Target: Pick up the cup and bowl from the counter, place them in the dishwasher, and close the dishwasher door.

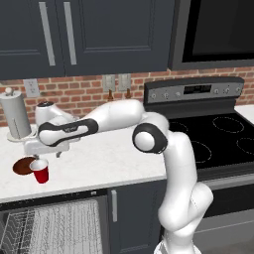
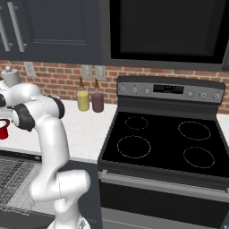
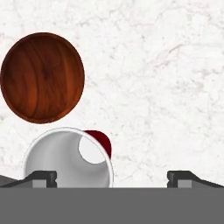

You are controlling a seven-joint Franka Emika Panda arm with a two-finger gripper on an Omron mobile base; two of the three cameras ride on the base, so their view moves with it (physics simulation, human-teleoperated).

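On the white counter (image 1: 109,158), near its front left, the red cup (image 1: 40,171) stands upright with the dark reddish-brown bowl (image 1: 24,165) touching or almost touching its left side. My gripper (image 1: 46,154) hangs just above them, pointing down. In the hand view the gripper (image 3: 112,178) is open wide. The cup's white inside (image 3: 70,159) sits by the left fingertip (image 3: 41,178), and the bowl (image 3: 42,77) lies beyond it. Nothing is held. The dishwasher stands open below the counter with its wire rack (image 1: 54,228) showing. From the right base view the cup (image 2: 3,129) peeks out behind my arm.
A paper-towel holder (image 1: 17,116) stands at the back left of the counter. Yellow (image 2: 83,100) and purple (image 2: 97,102) bottles sit by the brick wall. The black stove (image 1: 218,134) lies to the right. A narrow dark cabinet door (image 1: 134,213) flanks the dishwasher.
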